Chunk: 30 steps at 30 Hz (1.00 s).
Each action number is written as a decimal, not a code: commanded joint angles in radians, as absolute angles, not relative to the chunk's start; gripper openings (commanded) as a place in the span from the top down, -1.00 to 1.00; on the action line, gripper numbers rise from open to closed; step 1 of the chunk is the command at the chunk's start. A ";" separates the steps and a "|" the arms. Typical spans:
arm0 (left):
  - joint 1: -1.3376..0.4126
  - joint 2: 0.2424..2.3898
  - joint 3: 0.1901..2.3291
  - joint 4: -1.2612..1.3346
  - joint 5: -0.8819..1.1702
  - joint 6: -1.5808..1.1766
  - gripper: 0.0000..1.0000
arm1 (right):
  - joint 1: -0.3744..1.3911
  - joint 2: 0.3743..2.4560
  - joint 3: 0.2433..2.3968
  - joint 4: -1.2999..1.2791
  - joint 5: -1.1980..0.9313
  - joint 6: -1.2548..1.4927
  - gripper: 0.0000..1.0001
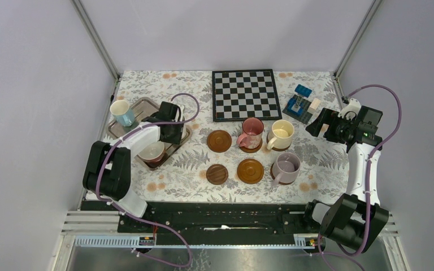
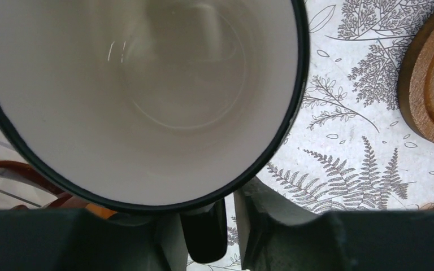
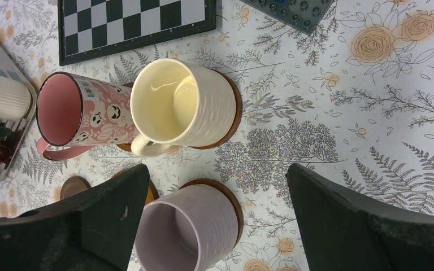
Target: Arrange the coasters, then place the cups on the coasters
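Two narrowed jaws of the left gripper (image 2: 212,223), over the tray's (image 1: 141,106) right end, flank the dark-rimmed cup's (image 2: 147,96) handle, grip uncertain; right gripper (image 3: 217,172) gapes empty.

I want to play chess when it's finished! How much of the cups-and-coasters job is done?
About half. Six coasters are out; the pink cup, cream-yellow cup and lilac cup each sit on one. In hand: the left gripper is at a dark-rimmed white cup, grip unclear. Left: that cup, the light blue cup and the reddish-brown cup on the tray need the three empty coasters.
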<state>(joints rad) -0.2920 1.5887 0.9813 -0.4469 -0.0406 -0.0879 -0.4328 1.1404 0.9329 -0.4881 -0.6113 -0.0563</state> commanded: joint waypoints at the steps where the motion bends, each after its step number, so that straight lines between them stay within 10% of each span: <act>1: -0.288 1.590 1.016 -0.400 -0.073 -0.097 0.38 | -0.428 1.125 0.948 -0.484 -0.603 -0.062 -0.97; 9: -0.288 1.554 0.993 -0.410 -0.079 -0.089 1.00 | -0.428 1.127 0.948 -0.479 -0.608 -0.057 -0.97; 30: -0.469 1.216 0.941 -0.228 0.043 -0.014 1.00 | -0.428 1.143 0.940 -0.449 -0.607 -0.031 -0.97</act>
<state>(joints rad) -0.3408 1.3449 0.9245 -0.3275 -0.0273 -0.0757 -0.4328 1.1431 0.9325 -0.4789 -0.6113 -0.0467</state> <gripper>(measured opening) 0.178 0.988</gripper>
